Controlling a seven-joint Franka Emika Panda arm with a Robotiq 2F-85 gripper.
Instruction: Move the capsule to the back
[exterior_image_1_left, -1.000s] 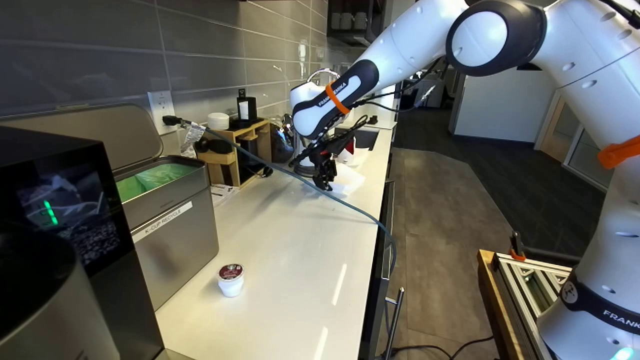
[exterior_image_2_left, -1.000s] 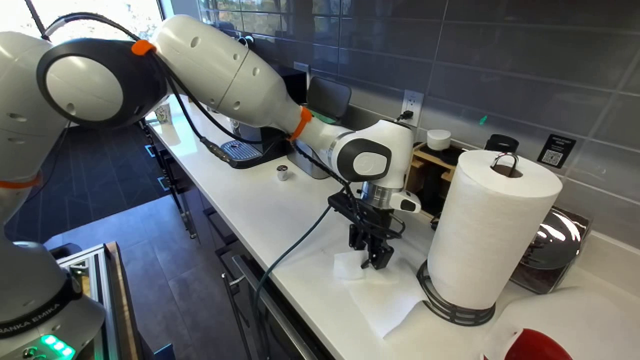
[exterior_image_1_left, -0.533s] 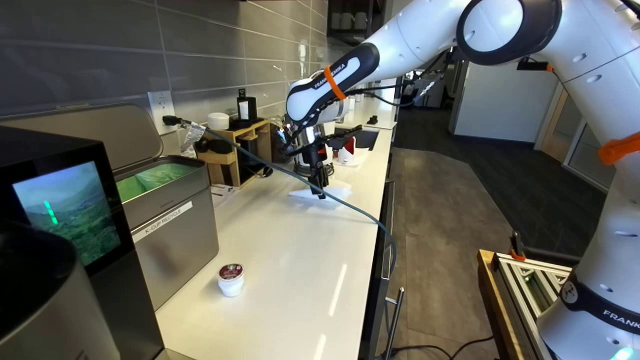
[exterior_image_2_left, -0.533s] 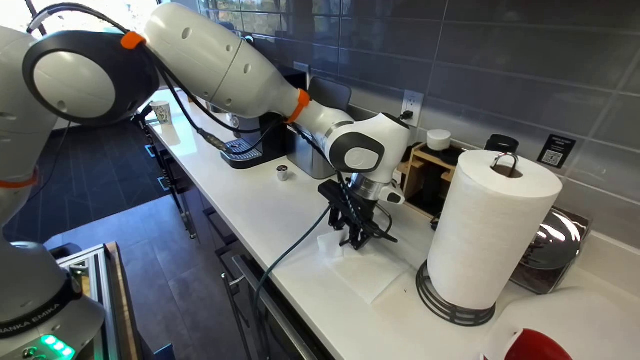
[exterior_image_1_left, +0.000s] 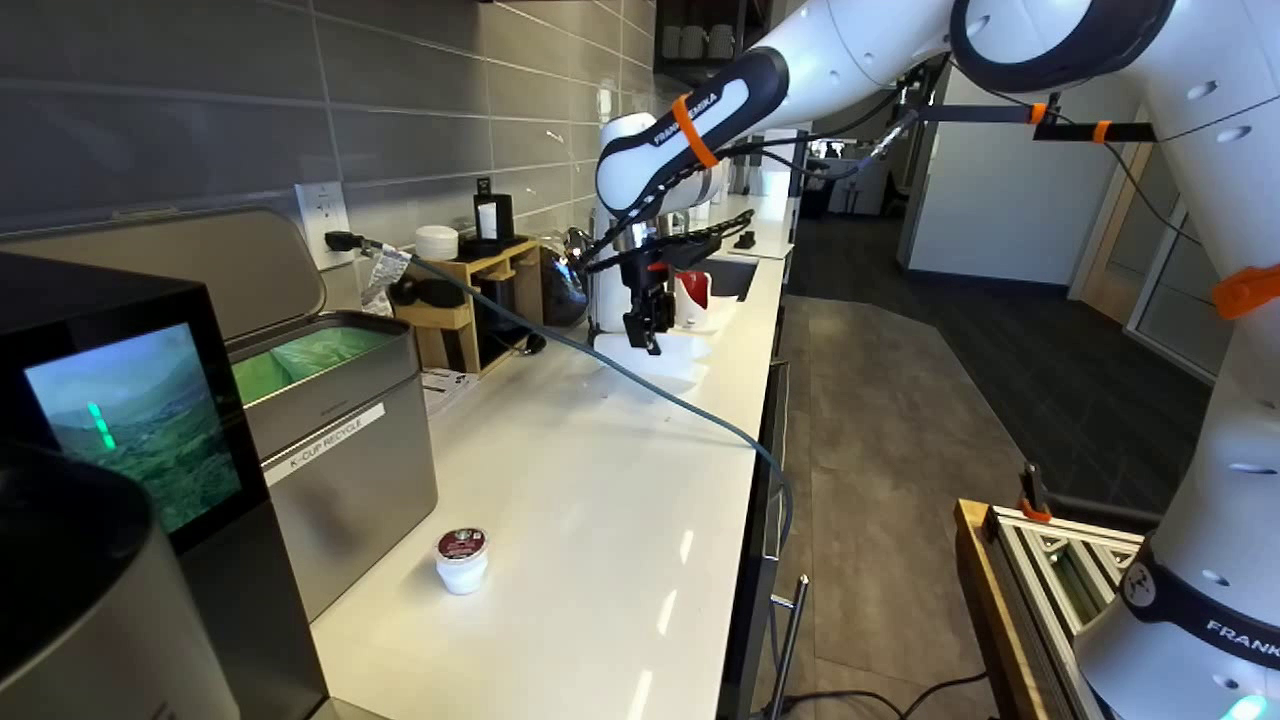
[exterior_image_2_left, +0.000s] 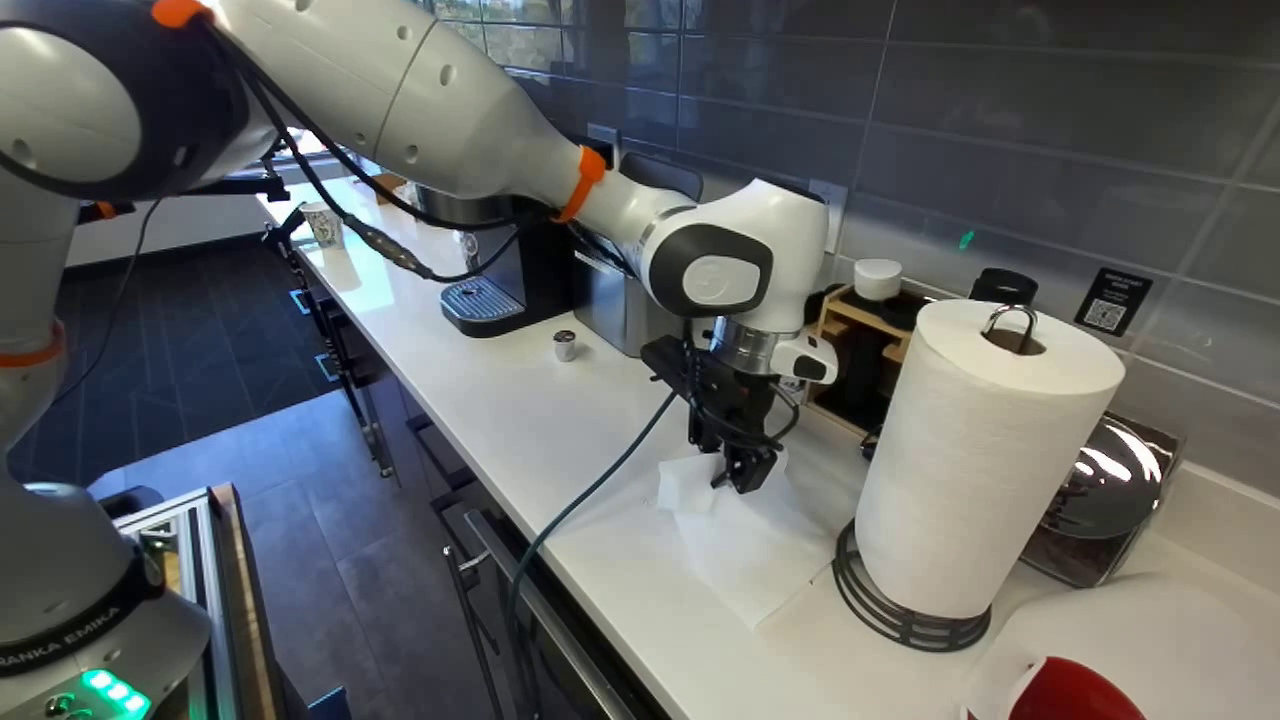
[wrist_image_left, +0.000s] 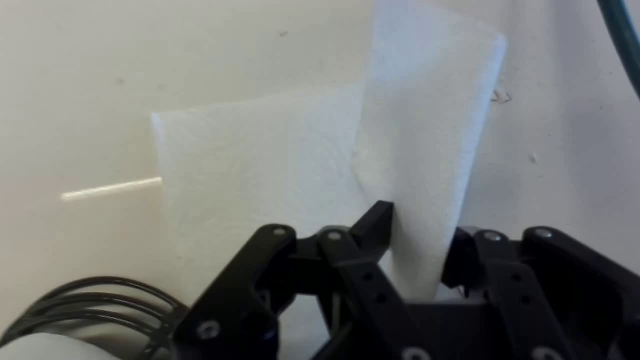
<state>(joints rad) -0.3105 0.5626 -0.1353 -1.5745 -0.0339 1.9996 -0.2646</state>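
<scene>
The capsule (exterior_image_1_left: 462, 565), a tiny cup with a dark brown top and whitish body, stands upright on the white counter near the metal bin. It also shows small in an exterior view (exterior_image_2_left: 565, 346) and is out of the wrist view. My gripper (exterior_image_2_left: 735, 478) is well away from it, low over the counter near the paper roll; it also shows in an exterior view (exterior_image_1_left: 643, 340). In the wrist view my gripper (wrist_image_left: 419, 232) has its fingers close together on a folded white paper sheet (wrist_image_left: 260, 155). The sheet spreads below the fingers.
A tall white paper roll (exterior_image_2_left: 985, 470) stands on a black wire base (exterior_image_2_left: 905, 625). A blue cable (exterior_image_1_left: 690, 405) crosses the counter. A metal bin (exterior_image_1_left: 350, 500) and a black coffee machine (exterior_image_1_left: 110, 400) stand near the capsule. A wooden rack (exterior_image_1_left: 490, 300) stands by the wall.
The gripper first moved from the roll toward the capsule, pulling the sheet clear of the roll's base. It then moved slightly back and up, with the sheet following. The capsule has not moved.
</scene>
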